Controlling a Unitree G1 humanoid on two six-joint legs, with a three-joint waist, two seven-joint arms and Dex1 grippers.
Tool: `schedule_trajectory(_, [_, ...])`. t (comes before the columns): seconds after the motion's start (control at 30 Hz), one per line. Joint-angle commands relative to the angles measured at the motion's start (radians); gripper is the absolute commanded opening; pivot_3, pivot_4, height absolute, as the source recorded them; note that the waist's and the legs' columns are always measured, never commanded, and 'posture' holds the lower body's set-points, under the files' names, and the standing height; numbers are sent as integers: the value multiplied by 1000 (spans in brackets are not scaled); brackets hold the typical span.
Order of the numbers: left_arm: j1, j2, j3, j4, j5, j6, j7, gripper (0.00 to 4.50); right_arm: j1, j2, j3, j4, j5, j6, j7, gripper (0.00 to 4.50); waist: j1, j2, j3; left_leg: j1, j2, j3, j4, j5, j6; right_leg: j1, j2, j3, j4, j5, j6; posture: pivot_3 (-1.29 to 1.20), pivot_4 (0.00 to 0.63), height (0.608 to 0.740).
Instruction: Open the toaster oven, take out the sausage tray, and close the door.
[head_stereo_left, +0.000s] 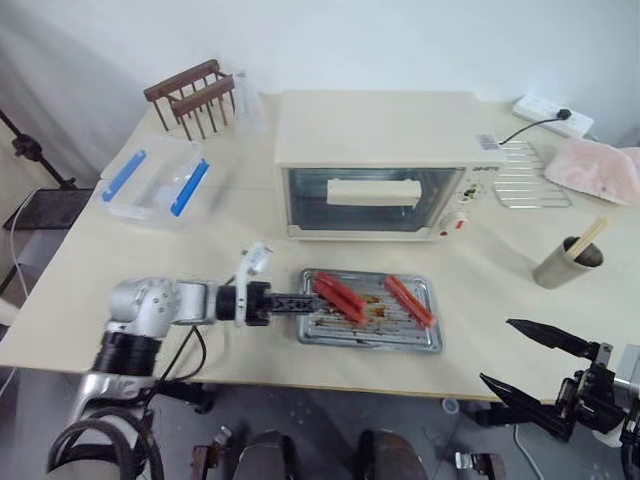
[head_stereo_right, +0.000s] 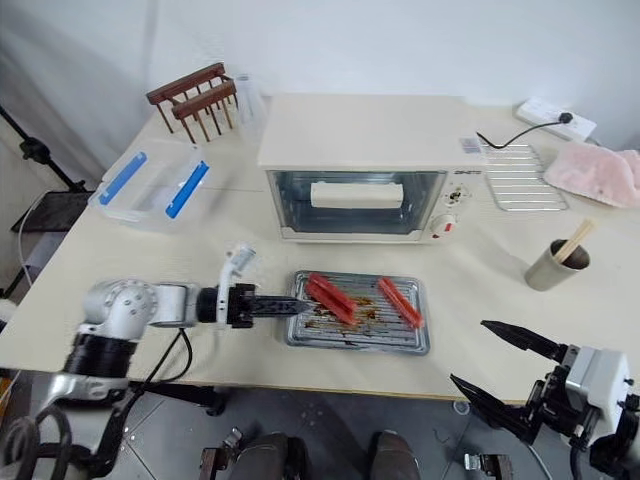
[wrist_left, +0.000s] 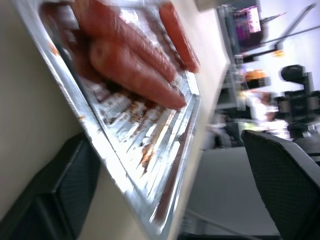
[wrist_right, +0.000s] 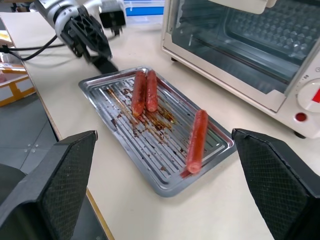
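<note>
Silver-jointed left arm (head_stereo_left: 150, 305), black cable, black textured claw (wrist_right: 160, 187) fingers.

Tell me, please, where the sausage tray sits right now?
The sausage tray lies on the table's near edge, directly before the toaster oven, with the left tool at its left rim.

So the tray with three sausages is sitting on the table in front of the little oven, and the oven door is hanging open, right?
Not quite. The door of the toaster oven is shut, as the left eye view shows. The sausage tray, with its three sausages, does sit on the table before it.
</note>
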Motion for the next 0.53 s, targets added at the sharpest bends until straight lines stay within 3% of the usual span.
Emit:
schedule_trajectory(0.03, [87, 107, 7, -63, 165, -388, -262, 4467, -26, -32, -5, 14, 22, 13, 25, 4500, -2, 0, 0, 0, 0, 0, 0, 0, 0, -1, 0, 0, 0, 0, -1, 0, 150, 740])
schedule_trajectory(0.13, [161, 180, 40, -2, 287, -689, -420, 4467, -58, -57, -1, 40, 22, 19, 54, 4500, -5, 0, 0, 0, 1, 2, -2, 0, -1, -3, 0, 0, 0, -1, -2, 0, 150, 740])
schedule_trajectory(0.23, [180, 187, 68, 52, 329, -814, -474, 4467, -79, -70, 1, 54, 22, 24, 66, 4500, 3, -1, 1, -1, 1, 3, -2, -1, 1, -4, -1, 0, -1, -1, -2, 0, 150, 740])
schedule_trajectory(0.37, [275, 208, 181, 112, 452, -1250, -540, 4467, -140, -119, 15, 75, 34, 54, 102, 4500, 6, -1, 1, -2, 2, 4, -2, -2, 3, -4, -3, 1, -1, -1, -2, 0, 150, 740])
schedule_trajectory(0.53, [314, 218, 228, 137, 469, -1338, -546, 4467, -195, -143, 38, 120, 36, 77, 129, 4500, 5, -2, 1, -2, 3, 6, -2, -4, 3, -5, -2, -1, -1, -1, -1, 0, 150, 740])
